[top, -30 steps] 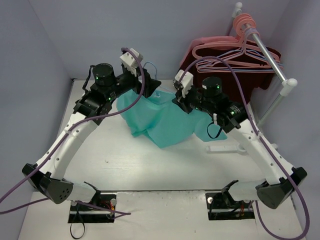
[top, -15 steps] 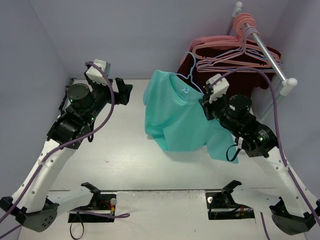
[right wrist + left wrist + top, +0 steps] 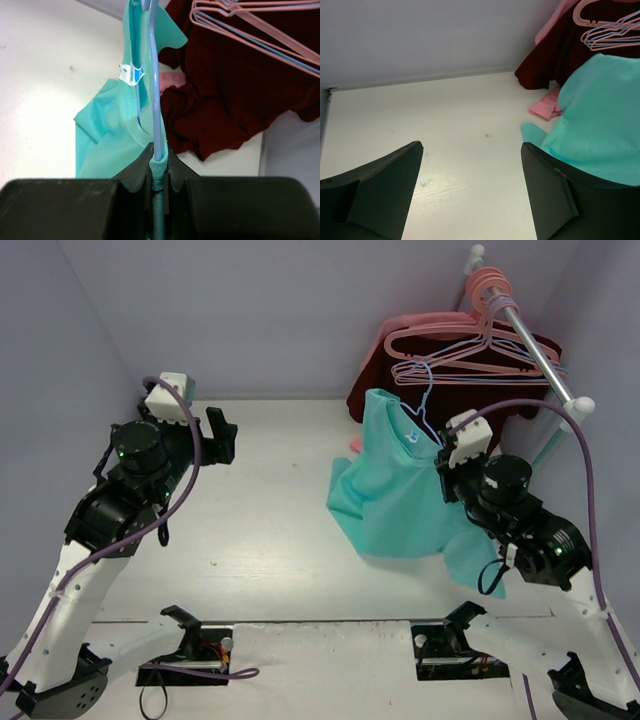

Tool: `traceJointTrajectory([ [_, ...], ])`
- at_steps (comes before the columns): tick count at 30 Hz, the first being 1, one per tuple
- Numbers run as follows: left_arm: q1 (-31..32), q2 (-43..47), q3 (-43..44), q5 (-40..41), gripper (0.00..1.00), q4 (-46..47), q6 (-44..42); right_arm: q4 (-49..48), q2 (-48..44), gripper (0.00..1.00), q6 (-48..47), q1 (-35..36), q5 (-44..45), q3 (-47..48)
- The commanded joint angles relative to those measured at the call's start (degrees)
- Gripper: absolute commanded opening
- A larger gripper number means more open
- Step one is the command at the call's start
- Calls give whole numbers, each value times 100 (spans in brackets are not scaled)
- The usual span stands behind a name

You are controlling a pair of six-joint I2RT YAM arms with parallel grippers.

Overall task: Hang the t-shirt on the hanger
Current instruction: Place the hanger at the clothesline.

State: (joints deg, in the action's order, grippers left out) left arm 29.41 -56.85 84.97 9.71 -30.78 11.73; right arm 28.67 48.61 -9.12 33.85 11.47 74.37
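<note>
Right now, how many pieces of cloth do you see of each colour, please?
Teal: 1, the t-shirt on the hanger
Dark red: 1, the garment
Pink: 2, a small cloth on the table and, as it seems, a larger cloth up behind the dark red one
Total: 4

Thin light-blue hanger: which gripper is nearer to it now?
Right. The right gripper is shut on the hanger, through the teal fabric t-shirt draped on it; the left gripper hangs open across the white table, well apart.
</note>
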Motion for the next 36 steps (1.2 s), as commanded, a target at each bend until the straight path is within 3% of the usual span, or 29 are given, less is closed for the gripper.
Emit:
traceJointTrajectory([
  [1,-23,261,172,394,75,-3,110,623,-395,0,-145,29,92,205],
  [10,-23,44,180,315,75,-92,306,930,-881,0,233,34,1956,157],
  [23,-23,-35,302,196,75,-93,296,905,886,0,1752,34,3752,1494],
  [36,-23,-39,199,-327,75,-217,283,319,1944,0,3284,-14,6022,1596],
])
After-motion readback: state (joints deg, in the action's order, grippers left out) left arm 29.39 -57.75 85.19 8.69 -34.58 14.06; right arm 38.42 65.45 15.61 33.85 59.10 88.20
